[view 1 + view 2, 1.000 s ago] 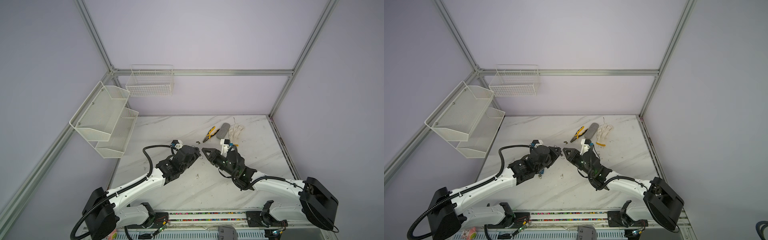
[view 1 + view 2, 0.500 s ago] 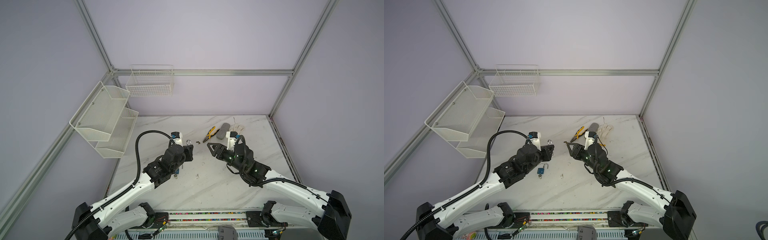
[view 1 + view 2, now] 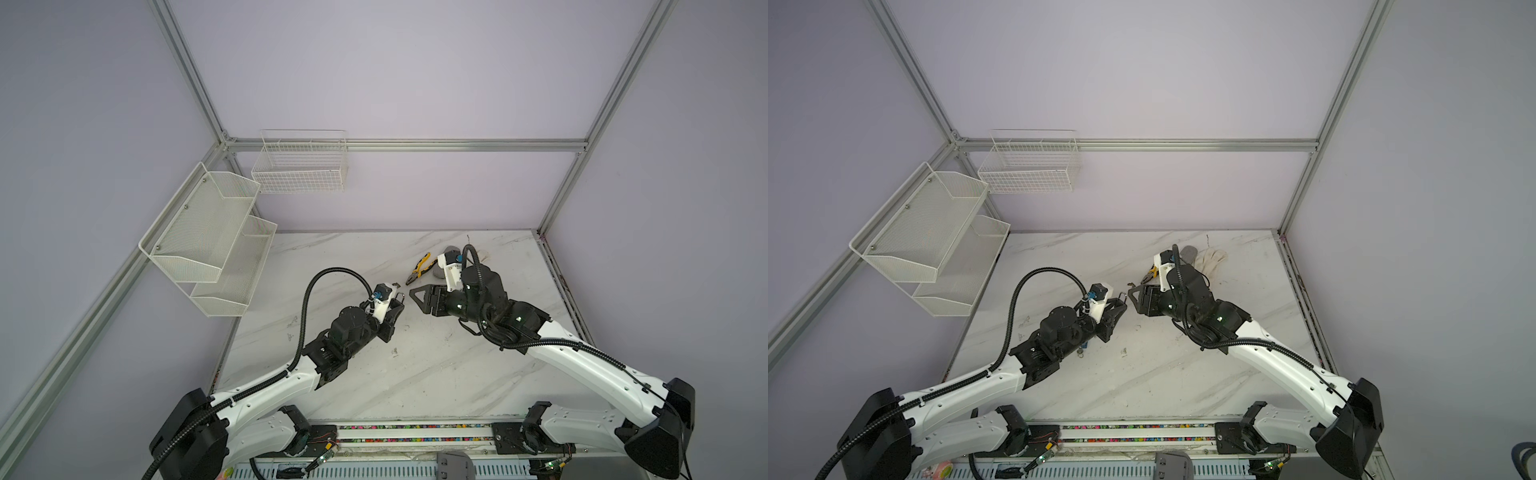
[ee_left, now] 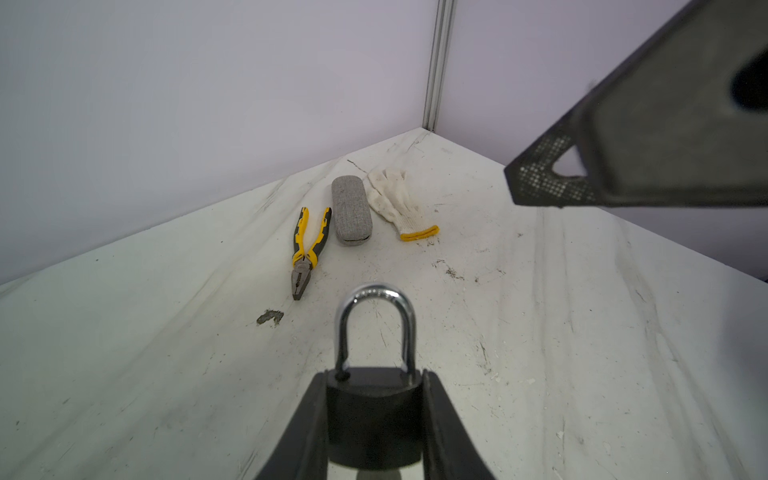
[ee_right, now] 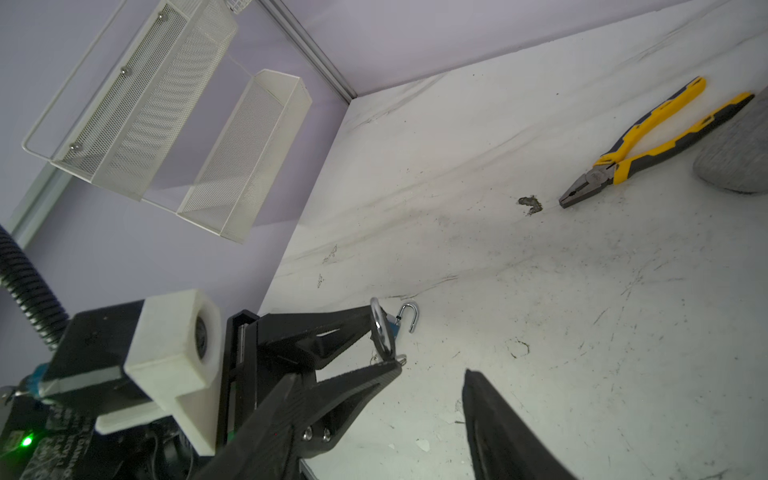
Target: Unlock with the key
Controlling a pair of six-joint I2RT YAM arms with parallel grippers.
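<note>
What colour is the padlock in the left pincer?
Padlock black, shackle silver; clearest in left wrist view.

Silver-shackled black padlock [image 4: 374, 419] between jaws; small blue padlock [image 5: 394, 327], shackle open, on table [image 5: 540, 291].

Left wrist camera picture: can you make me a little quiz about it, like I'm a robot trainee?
1. True or false: the left gripper is clamped on a black padlock.
2. What lies between the pliers and the white glove? A) a grey case B) a spoon C) a red ball
3. Fill in: the pliers' handles are black and ____.

Key: 1 true; 2 A; 3 yellow.
</note>
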